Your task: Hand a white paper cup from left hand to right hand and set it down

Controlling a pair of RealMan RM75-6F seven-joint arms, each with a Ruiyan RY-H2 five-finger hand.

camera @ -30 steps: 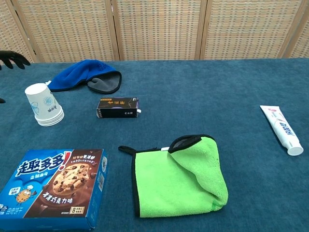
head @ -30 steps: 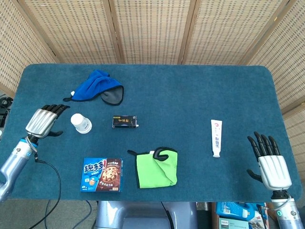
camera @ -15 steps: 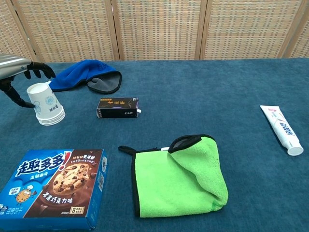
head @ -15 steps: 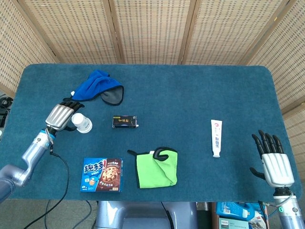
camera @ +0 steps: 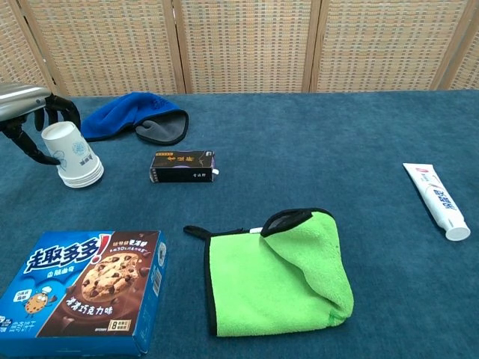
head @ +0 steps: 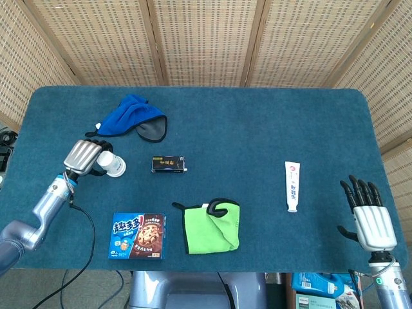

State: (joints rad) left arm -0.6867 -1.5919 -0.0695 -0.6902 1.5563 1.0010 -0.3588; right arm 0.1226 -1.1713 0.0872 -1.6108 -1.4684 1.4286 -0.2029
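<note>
My left hand point(head: 82, 156) has swung in from the table's left edge over the last second and is now wrapped around the white paper cup point(camera: 69, 153), fingers behind it and thumb curling round the front. The cup looks nudged a touch to the right and tilted, but it's on the blue table cloth point(head: 257, 122), just in front of the crumpled blue fabric pouch point(head: 132, 117). I'd call this a grip closing rather than a lift — it hasn't left the surface. My right hand point(head: 371, 221) waits far off at the near right corner, fingers spread, holding nothing. Next up, I reckon: lift and carry toward centre for the handover.
</note>
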